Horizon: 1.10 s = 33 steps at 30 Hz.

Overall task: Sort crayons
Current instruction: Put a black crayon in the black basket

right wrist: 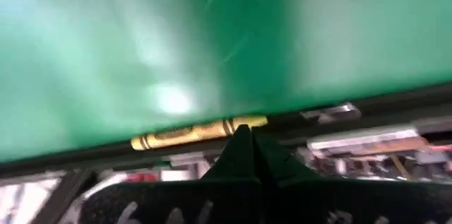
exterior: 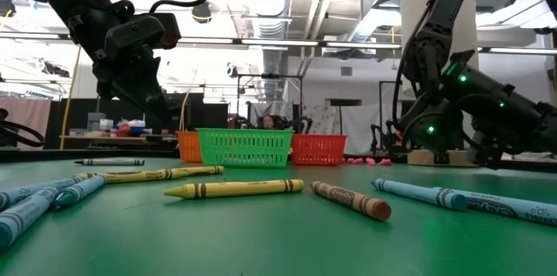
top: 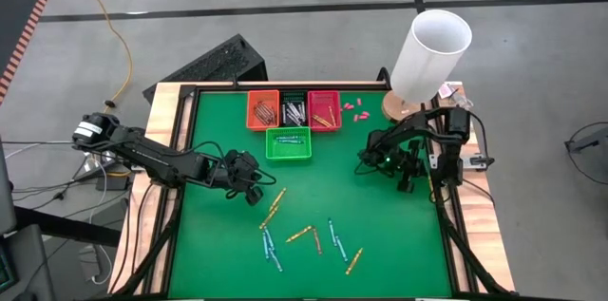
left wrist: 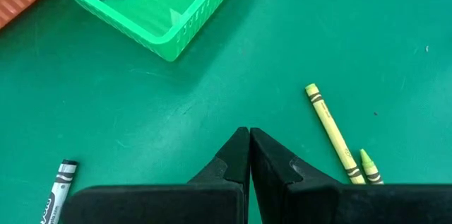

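Loose crayons lie flat on the green mat: yellow ones [top: 275, 204], blue ones [top: 269, 244], an orange one [top: 301, 235]. My left gripper [left wrist: 248, 136] is shut and hangs above the mat [top: 255, 179], between the green basket [left wrist: 155, 12] and these crayons. A yellow crayon [left wrist: 330, 132] and a grey one [left wrist: 60, 185] lie on either side of it. My right gripper [right wrist: 248, 133] is shut, low near the mat's right edge [top: 407, 183], with a yellow crayon [right wrist: 198, 132] lying along that edge at its fingertips. My right gripper's shut fingertips stand at one end of the yellow crayon [right wrist: 244, 123], which lies flat on the mat beside the black border. I cannot tell whether they touch it. My left gripper touches nothing.
Orange [top: 263, 109], dark [top: 294, 109] and red [top: 324, 109] baskets with crayons stand in a row at the far edge. The green basket [top: 288, 144] in front of them holds blue crayons. A white cylinder [top: 432, 49] stands at the far right, with pink bits [top: 353, 109] nearby.
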Each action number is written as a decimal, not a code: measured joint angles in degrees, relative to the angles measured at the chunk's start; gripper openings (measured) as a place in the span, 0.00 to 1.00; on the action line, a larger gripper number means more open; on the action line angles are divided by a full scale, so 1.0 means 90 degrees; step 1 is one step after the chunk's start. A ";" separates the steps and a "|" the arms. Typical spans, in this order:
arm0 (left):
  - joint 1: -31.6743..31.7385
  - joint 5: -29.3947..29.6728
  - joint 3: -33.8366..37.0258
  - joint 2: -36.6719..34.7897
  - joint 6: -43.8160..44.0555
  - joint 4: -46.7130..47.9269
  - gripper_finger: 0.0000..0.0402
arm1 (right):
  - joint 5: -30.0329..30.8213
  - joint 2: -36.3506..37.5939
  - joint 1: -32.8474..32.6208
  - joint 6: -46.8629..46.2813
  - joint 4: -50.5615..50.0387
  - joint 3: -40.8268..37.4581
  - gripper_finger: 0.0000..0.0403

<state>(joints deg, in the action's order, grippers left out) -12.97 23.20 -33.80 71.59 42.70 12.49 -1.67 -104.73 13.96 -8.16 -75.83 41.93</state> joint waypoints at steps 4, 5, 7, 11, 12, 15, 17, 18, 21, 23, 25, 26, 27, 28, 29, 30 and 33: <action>0.0000 -0.0002 0.0000 0.0000 0.0005 -0.0014 0.00 | -0.0014 -0.0103 0.0148 -0.0433 0.0236 -0.0295 0.00; 0.0000 -0.0002 0.0000 0.0000 0.0005 -0.0015 0.00 | -0.0016 -0.0189 0.0205 -0.0499 0.0259 -0.0318 0.00; 0.0000 -0.0006 0.0000 0.0000 0.0002 -0.0010 0.00 | -0.0020 -0.0312 0.0311 -0.0508 0.0269 -0.0308 0.00; 0.0000 -0.0035 0.0000 0.0000 0.0002 0.0000 0.00 | -0.0132 -0.0521 0.0431 -0.0537 0.0279 -0.0303 0.00; 0.0000 -0.0039 0.0000 0.0000 0.0001 -0.0001 0.00 | -0.0261 -0.0556 0.0421 -0.0562 0.0319 -0.0307 0.00; 0.0000 -0.0033 0.0000 0.0000 0.0004 -0.0004 0.00 | -0.0435 -0.0563 0.0249 -0.0600 0.0410 -0.0318 0.00; 0.0000 0.0002 0.0000 0.0000 0.0000 -0.0008 0.00 | -0.0235 -0.0563 0.0130 -0.0537 0.0428 -0.0315 0.00; 0.0000 0.0002 0.0000 0.0000 0.0001 -0.0018 0.00 | 0.0044 -0.0566 0.0072 -0.0565 0.0418 -0.0276 0.00; 0.0000 0.0005 0.0000 0.0000 0.0000 -0.0026 0.00 | 0.0965 -0.0576 -0.0110 -0.0961 0.0269 -0.0135 0.00; 0.0000 0.0007 0.0000 0.0000 -0.0001 -0.0031 0.00 | 0.1124 -0.0566 -0.0187 -0.0913 0.0203 -0.0107 0.00; 0.0000 0.0007 0.0000 0.0000 -0.0017 -0.0040 0.00 | 0.1152 -0.0568 -0.0182 -0.0813 0.0244 -0.0131 0.00; 0.0000 0.0007 0.0000 0.0000 -0.0020 -0.0048 0.00 | 0.1151 -0.0568 -0.0170 -0.0797 0.0256 -0.0139 0.00; 0.0000 0.0008 0.0000 0.0000 -0.0019 -0.0048 0.00 | 0.1150 -0.0568 -0.0149 -0.0785 0.0259 -0.0153 0.00; -0.0001 0.0014 0.0000 0.0000 -0.0013 -0.0046 0.00 | 0.1146 -0.0568 -0.0124 -0.0785 0.0259 -0.0169 0.00; -0.0002 0.0027 0.0000 0.0000 -0.0012 -0.0050 0.00 | 0.1080 -0.0568 -0.0109 -0.0760 0.0267 -0.0178 0.00; 0.0000 0.0029 0.0000 0.0000 -0.0011 -0.0051 0.00 | 0.0957 -0.0568 -0.0107 -0.0720 0.0307 -0.0187 0.00; -0.0002 0.0045 0.0000 0.0000 -0.0009 -0.0051 0.00 | 0.0416 -0.0571 -0.0120 -0.0494 0.0498 -0.0192 0.00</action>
<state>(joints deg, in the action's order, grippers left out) -12.99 23.61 -33.80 71.59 42.62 12.03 2.07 -109.86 12.88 -12.61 -71.35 40.21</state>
